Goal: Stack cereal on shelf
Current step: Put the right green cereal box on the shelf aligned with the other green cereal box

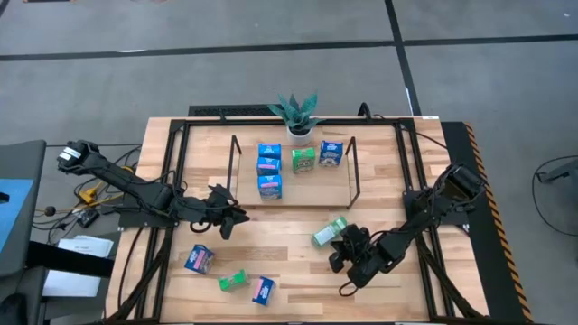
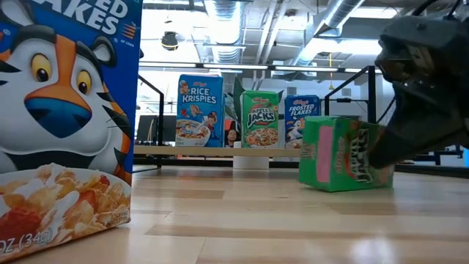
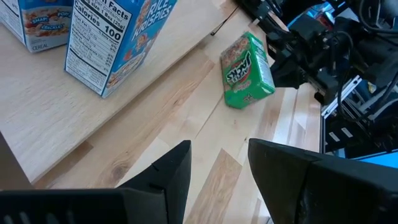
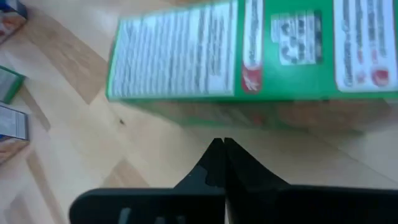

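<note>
A green cereal box (image 1: 330,232) lies on its side on the tabletop, in front of the shelf's right end. My right gripper (image 1: 340,244) is shut, and in the right wrist view its fingertips (image 4: 221,146) stand right at the box (image 4: 249,56). The shelf (image 1: 307,197), a light board in a black wire frame, carries three blue boxes (image 1: 269,169) in a column, a green one (image 1: 303,159) and another blue one (image 1: 330,152). My left gripper (image 1: 237,219) hovers near the shelf's left front corner. Its fingers (image 3: 221,158) stand a little apart with nothing between them. My right gripper's shut fingertips point slanting down at the near long side (image 4: 249,118) of the lying green box. I cannot tell whether they touch it. The box rests on the tabletop.
Three loose boxes lie near the front left: blue (image 1: 199,259), green (image 1: 233,281) and blue-pink (image 1: 263,289). One of them fills the left of the low view (image 2: 66,125). A potted plant (image 1: 298,113) stands behind the shelf. Black frame rails run along the table's sides.
</note>
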`<state>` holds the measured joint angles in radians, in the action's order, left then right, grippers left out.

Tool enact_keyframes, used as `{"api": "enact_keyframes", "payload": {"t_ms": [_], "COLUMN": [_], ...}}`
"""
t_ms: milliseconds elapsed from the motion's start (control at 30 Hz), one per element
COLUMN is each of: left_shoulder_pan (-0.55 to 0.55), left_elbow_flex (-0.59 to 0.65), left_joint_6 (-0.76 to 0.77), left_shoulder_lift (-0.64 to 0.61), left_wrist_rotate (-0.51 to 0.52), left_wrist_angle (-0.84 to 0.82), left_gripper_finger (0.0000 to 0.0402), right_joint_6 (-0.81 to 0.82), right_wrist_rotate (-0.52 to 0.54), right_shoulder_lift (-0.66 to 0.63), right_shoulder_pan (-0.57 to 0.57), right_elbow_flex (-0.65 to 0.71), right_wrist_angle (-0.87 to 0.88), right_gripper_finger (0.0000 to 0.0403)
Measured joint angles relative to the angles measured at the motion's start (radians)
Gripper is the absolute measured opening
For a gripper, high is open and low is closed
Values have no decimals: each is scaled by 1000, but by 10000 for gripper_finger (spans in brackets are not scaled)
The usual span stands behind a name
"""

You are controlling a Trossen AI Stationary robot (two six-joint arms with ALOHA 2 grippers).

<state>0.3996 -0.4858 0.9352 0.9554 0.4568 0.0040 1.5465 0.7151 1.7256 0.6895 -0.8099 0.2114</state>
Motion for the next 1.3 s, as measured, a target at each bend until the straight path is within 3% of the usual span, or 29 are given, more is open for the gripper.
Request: {"api": "enact_keyframes", "payload": {"t_ms": [333,500,700,867,1067,1300], "left_shoulder_pan": [0,0,0,0,0,0], "left_elbow_flex": [0,0,0,0,0,0], "left_joint_6": [0,-1,-23,-33,-32,-23], "left_shoulder_lift": [0,0,0,0,0,0], "left_wrist_rotate": [0,-4,1,28,2,-34], "left_wrist_angle": [1,1,3,5,6,5], "left_gripper_finger": [148,148,152,174,213,240], "right_joint_6": [19,-56,-363,-688,-1027,-1313], "right_wrist_rotate": [0,-55,-278,-413,-520,-716], "right_shoulder_lift": [0,-39,-204,-297,-262,-120], "right_shoulder_pan": [9,49,22,-89,-244,-325], "right_elbow_flex": [-2,-1,-13,-119,-295,-403], "right_wrist_angle": [-19,-98,-208,-67,270,428], "right_gripper_finger": [29,27,84,172,276,312]}}
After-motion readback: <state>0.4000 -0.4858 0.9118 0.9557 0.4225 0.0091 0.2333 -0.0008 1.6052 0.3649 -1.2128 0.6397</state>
